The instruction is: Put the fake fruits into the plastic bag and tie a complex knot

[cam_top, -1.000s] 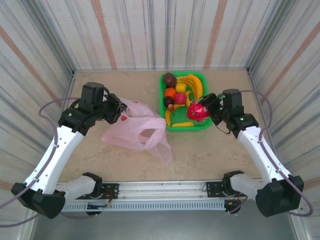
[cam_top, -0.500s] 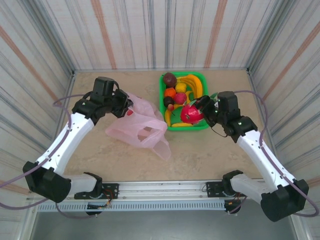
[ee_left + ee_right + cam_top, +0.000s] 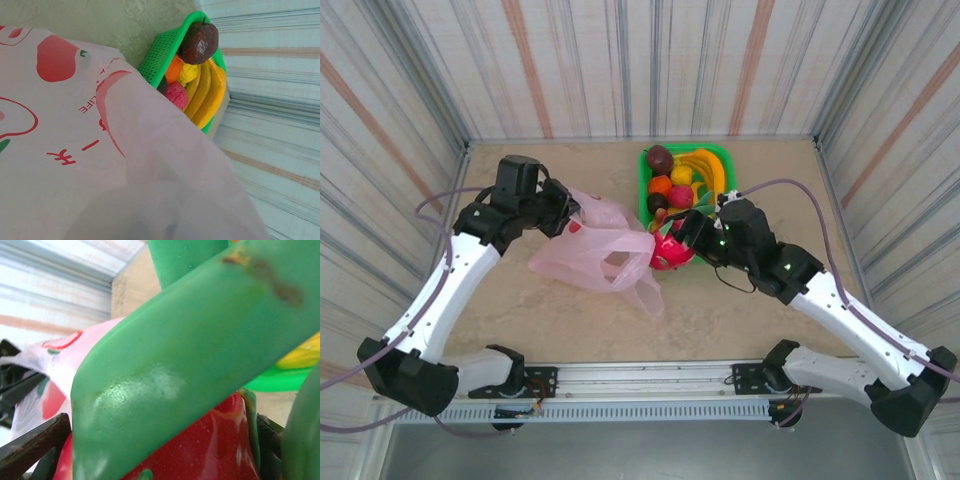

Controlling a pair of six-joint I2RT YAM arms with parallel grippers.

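- Two end effectors are busy over your desk (image 3: pixel 750 300), and each has something in its grip.
- Your left end effector (image 3: pixel 567 213) is clenched tight on the upper edge of the plastic bag (image 3: pixel 592 255). It holds that side of the thin pink film up while the rest lies slumped on the desk.
- In your left wrist view the bag drapes across the foreground and hides the fingers.
- Your right end effector (image 3: pixel 675 240) has its jaws set wide and clamped around the dragon fruit (image 3: pixel 663 258).
- In your right wrist view the fruit's red skin and a broad green scale (image 3: pixel 175 365) sit close against the lens. One dark finger (image 3: pixel 30 445) shows at the lower left, beside the fruit.
- The dragon fruit hangs at the bag's right edge, by the near left corner of the green basket (image 3: pixel 728 160). Whether it touches the film cannot be told.
- Other fake fruits lie in the basket: a dark purple one (image 3: pixel 660 158) at the far left corner, yellow bananas (image 3: pixel 708 172), an orange one (image 3: pixel 660 185) and a pink-red one (image 3: pixel 680 196).
- Red capitals reading "LIFE" (image 3: pixel 89 104) can be made out on the bag. They sit between a red fruit print (image 3: pixel 56 65) and red characters (image 3: pixel 75 152) that cannot be read.
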